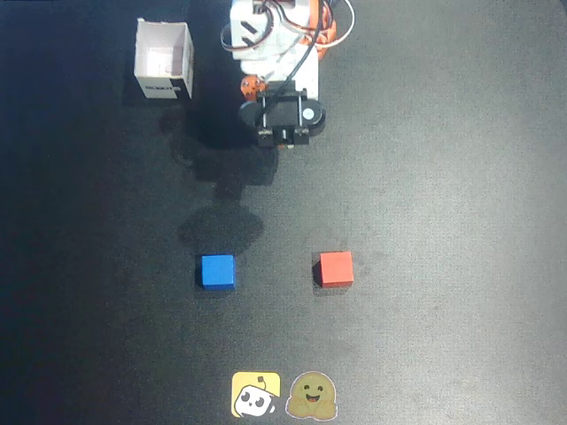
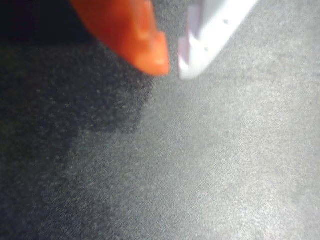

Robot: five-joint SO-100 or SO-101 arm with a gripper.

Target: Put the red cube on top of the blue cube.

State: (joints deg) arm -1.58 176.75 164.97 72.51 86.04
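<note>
In the overhead view the red cube [image 1: 336, 268] sits on the dark table, right of centre. The blue cube [image 1: 217, 271] lies level with it to the left, about three cube widths away. The arm [image 1: 282, 111] is folded back at the top of that view, well behind both cubes, and its fingers are hidden under the wrist. In the wrist view my gripper [image 2: 174, 67] is shut with nothing in it: the orange fingertip [image 2: 150, 50] and the white fingertip [image 2: 200, 55] nearly meet over bare table. Neither cube shows in the wrist view.
A white open-topped box [image 1: 164, 60] stands at the back left, beside the arm's base. Two stickers, one yellow [image 1: 256, 395] and one olive [image 1: 311, 396], lie at the front edge. The arm's shadow [image 1: 221, 226] falls just behind the blue cube.
</note>
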